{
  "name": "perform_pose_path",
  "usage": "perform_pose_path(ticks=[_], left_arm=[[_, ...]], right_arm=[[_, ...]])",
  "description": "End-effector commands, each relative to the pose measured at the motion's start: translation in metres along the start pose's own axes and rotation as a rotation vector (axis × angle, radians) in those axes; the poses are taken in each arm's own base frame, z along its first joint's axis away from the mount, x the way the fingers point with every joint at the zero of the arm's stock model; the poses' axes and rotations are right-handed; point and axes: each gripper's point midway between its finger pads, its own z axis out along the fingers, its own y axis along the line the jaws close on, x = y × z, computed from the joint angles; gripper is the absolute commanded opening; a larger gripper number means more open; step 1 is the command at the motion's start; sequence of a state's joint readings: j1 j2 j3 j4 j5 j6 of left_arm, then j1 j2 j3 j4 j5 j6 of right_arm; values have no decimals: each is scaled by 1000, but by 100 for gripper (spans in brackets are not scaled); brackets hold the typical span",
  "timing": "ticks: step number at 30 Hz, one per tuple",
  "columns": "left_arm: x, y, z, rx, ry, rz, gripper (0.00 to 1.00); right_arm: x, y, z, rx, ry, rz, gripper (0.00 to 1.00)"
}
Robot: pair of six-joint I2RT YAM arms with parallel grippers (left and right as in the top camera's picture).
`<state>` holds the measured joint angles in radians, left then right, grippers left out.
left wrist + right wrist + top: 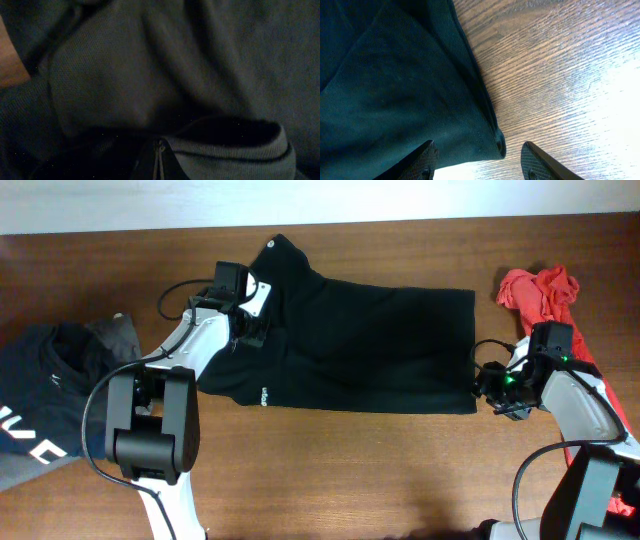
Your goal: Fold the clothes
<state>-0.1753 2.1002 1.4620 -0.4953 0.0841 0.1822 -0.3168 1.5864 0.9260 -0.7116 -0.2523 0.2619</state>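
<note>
Right hand open astride the black garment's hem corner, wood tabletop alongside; left hand closed at the opposite end.

SITE: robot lab bench, by the look | LANDMARK: wood-grain table | ON TABLE, NEAR EDGE: two cabled robot arms, left arm and right arm | ON TABLE, MIDDLE: black garment spread flat | ON TABLE, ENDS: dark grey garment left, red garment right | BEYOND TABLE'S FAR EDGE: pale bare strip
</note>
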Motion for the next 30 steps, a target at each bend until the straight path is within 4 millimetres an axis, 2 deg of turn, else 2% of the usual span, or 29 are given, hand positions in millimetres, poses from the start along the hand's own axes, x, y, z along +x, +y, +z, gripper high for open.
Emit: perform_pose_path(ticks=[1, 6, 9, 10, 12, 14, 17, 19, 24, 27, 30], left_arm=[[-7, 3, -3, -10, -32, -7, 2], [-25, 11, -7, -53, -91, 19, 3], [-32, 18, -25, -90, -68, 15, 4], [-32, 18, -36, -90, -49, 14, 9], [-30, 18, -58, -94, -2, 10, 26], [-24, 21, -79, -119, 50, -31, 38], [-8, 29, -102, -153, 114, -117, 53], [9, 35, -109, -157, 169, -181, 56], [67, 57, -115, -158, 353, -346, 56], [93, 61, -111, -96, 411, -416, 56], [108, 60, -103, -14, 427, -427, 56]], right_arm=[[-7, 4, -9, -14, -32, 1, 59], [-6, 4, -9, -13, -29, 2, 59], [-5, 3, -9, -11, -22, 4, 59], [-4, 3, -9, -10, -20, 4, 59], [-4, 3, -9, -10, -20, 4, 59], [-5, 3, -9, -10, -22, 3, 63], [-9, 3, -9, -10, -39, -1, 69], [-13, 3, -10, -9, -54, -5, 72], [-19, 3, -10, -2, -79, -10, 74], [-21, -4, -10, 39, -94, -9, 77], [-23, -9, -11, 69, -105, -8, 78]])
